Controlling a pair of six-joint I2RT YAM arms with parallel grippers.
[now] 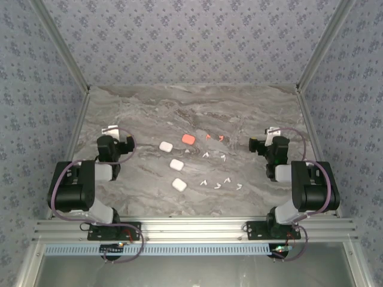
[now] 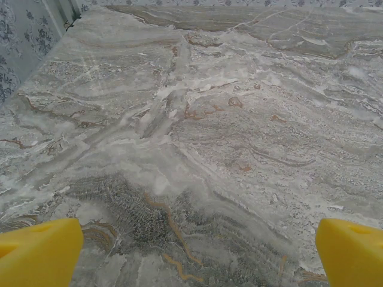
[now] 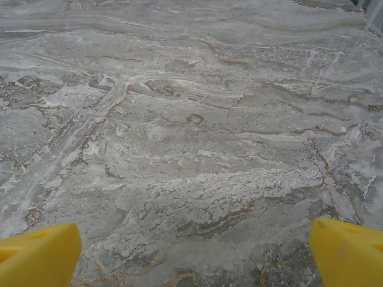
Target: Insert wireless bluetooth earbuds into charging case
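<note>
Top external shows me tiny glossy white stemmed earbuds [image 1: 206, 155] lying mid grey marble surface [image 1: 149, 107], between my released left gripper [image 2: 191, 254] and released right gripper [image 3: 194, 254].

Scattered loose on the desk [image 1: 137, 113]: tiny white stemmed earbuds [image 1: 205, 155], with two coral-red earbuds [image 1: 208, 137] farther back. Ranged to their left, three rounded white cases [image 1: 176, 164] and one coral-red case [image 1: 188, 139].

Smooth veined marble-look table [image 1: 149, 107], white plastic cases [image 1: 176, 164]
</note>
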